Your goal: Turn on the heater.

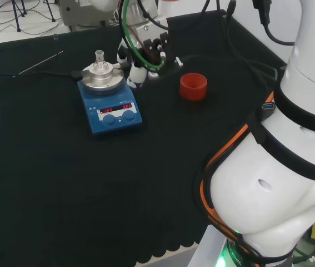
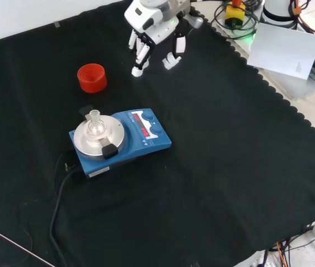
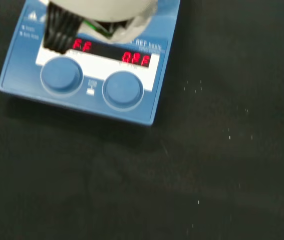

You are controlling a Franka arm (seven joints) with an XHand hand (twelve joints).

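Hand (image 2: 156, 33) fingers relaxed (holding nothing), near blue boxy heater (image 2: 138, 139) w/ round metal plate.

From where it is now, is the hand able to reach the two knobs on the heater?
Probably yes. In the front view the hand hangs open above bare cloth beyond the heater, and nothing stands between them. The knobs sit on the side facing the hand; the red ring stands off to the left.
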